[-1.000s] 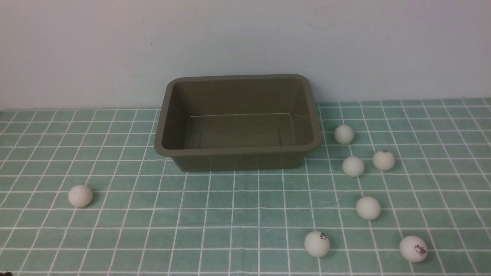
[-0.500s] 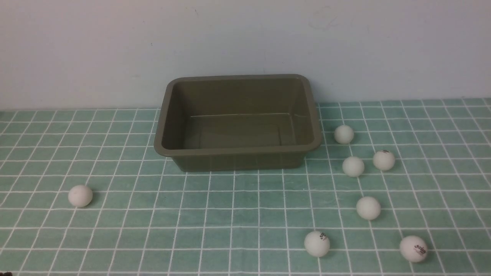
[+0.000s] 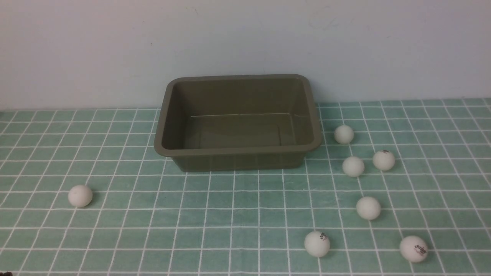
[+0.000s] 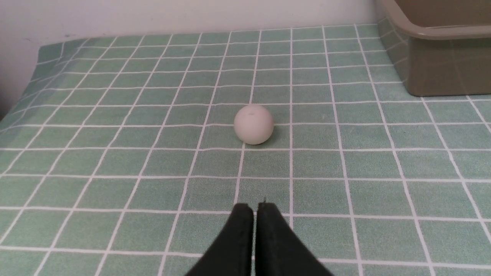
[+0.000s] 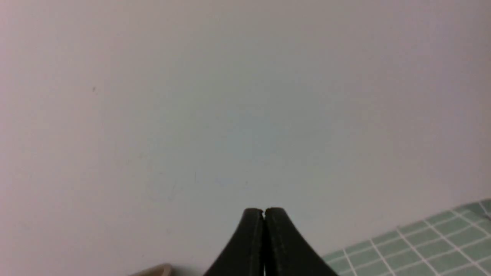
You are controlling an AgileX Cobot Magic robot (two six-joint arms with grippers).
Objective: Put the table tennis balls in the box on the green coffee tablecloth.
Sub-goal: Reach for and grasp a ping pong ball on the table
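Seven balls: I count seven white table tennis balls (image 3: 368,208), every one lying on the green coffee tablecloth (image 3: 230,214) and all outside the box (image 3: 238,152).
Box: olive-brown, upright, open top up, standing on the cloth's far middle, close to the pale wall (image 3: 115,50).
Left side: the lone ball (image 3: 80,196) rests well apart from the box, nearer my front camera.
Right side: six balls lie scattered. The far ball (image 3: 343,134) sits near the box's right front corner. The middle pair, plain ball (image 3: 353,166) and marked ball (image 3: 384,160), lie near each other but apart.
Front row: two logo balls, one (image 3: 317,243) toward the centre and one (image 3: 413,248) farther right, show dark print.
Left hand (image 4: 255,209): fingers pressed together, gripping nothing, low over the cloth. On its wrist camera I see the lone ball (image 4: 253,124) straight ahead of the fingertips, clear of them, with a corner of the box (image 4: 441,65) beyond.
Right hand (image 5: 264,212): fingers pressed together, gripping nothing, pointed at the wall, with only a strip of tablecloth (image 5: 441,237) showing.
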